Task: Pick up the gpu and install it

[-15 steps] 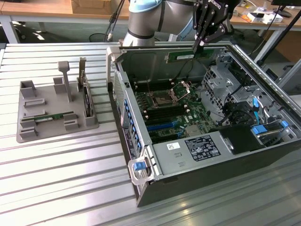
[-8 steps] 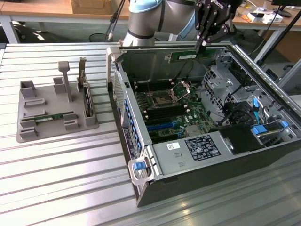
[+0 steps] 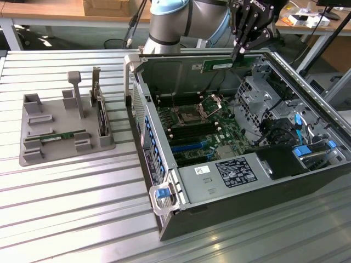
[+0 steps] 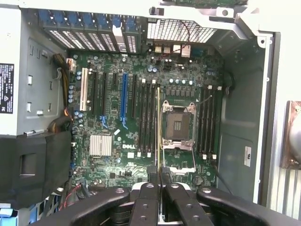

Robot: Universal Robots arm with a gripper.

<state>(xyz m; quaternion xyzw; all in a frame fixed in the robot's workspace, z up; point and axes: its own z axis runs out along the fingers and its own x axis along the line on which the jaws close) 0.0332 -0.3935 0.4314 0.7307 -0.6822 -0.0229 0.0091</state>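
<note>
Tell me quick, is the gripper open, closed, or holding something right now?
Gripper: shut on a memory module, the thin green circuit-board stick, held above the open computer case.

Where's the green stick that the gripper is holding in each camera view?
Exterior view: the green stick is at top centre, pinched near its middle by the gripper, above the open computer case.
Wrist view: the stick is seen edge-on as a thin line running out from the gripper.
Shared landmark: the processor socket, which is right beside the stick in the wrist view.
</note>
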